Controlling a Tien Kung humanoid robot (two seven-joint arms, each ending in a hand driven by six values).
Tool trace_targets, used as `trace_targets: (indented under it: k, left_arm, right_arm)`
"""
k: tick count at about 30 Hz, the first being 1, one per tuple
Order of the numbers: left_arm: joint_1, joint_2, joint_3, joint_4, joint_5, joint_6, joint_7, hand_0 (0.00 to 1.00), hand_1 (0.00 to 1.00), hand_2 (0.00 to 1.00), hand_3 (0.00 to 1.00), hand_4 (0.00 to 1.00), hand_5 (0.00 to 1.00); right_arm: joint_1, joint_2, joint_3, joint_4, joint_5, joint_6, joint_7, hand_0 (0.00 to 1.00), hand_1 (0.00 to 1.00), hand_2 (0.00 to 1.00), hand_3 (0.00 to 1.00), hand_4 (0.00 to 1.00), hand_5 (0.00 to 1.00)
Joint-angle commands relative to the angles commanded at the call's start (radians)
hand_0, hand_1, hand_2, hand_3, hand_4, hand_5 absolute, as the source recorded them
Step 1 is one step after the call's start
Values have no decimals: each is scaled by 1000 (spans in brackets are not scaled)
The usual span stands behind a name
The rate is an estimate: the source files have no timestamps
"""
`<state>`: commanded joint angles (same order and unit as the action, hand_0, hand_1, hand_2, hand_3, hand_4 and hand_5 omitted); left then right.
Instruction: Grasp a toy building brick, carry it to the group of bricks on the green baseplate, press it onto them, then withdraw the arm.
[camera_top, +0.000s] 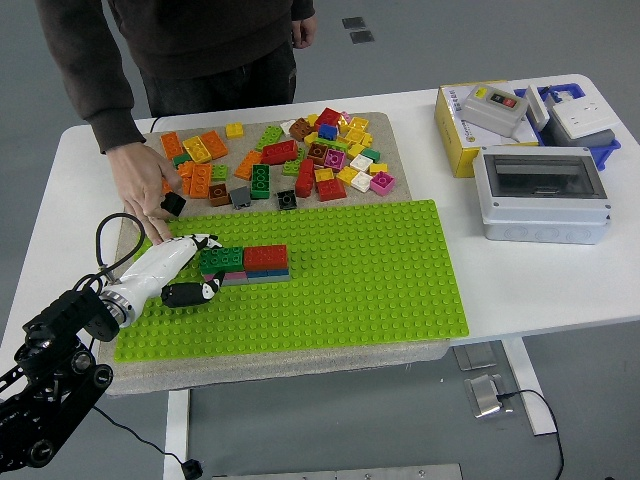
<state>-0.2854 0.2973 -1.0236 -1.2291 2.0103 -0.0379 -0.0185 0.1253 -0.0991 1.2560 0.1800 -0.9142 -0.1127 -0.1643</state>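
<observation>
On the green baseplate (340, 270), the robot's left hand (185, 268) grips the green brick (221, 258) at the brick group's (250, 263) left end, seemingly seated; withdrawal remains.

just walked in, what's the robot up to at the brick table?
The robot's left hand rests at the left end of the short row of stacked bricks on the green studded baseplate, fingers around the dark green brick beside the red brick. A person's hand reaches down to the baseplate's edge, holding a small black brick by the loose brick pile. The right arm is not visible.
</observation>
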Motion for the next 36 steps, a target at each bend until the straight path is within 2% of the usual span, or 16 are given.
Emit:
trace_targets:
  k: [7, 8, 13, 14, 36]
  left_arm:
    - [1, 2, -6, -1, 5, -10, 4, 956, 949, 930, 575, 430, 297]
    - [1, 2, -9, -2, 7, -13, 5, 959, 951, 944, 666, 533, 327]
    - [0, 3, -16, -5, 11, -22, 5, 959, 951, 944, 666, 533, 327]
    - [0, 3, -18, -6, 12, -23, 4, 961, 963, 958, 776, 634, 349]
    - [-8, 4, -16, -7, 9, -30, 5, 961, 968, 974, 817, 646, 334]
  right_arm:
    - [-1, 0, 0, 0, 0, 0, 0, 638, 632, 630, 622, 390, 765]
    - [-1, 0, 0, 0, 1, -1, 1, 638, 632, 631, 622, 392, 764]
    - [-1, 0, 1, 0, 1, -1, 1, 638, 632, 631, 622, 392, 764]
    - [0, 0, 1, 0, 1, -1, 1, 638, 632, 630, 622, 393, 764]
    - [3, 0, -2, 0, 3, -1, 1, 638, 632, 630, 622, 393, 761]
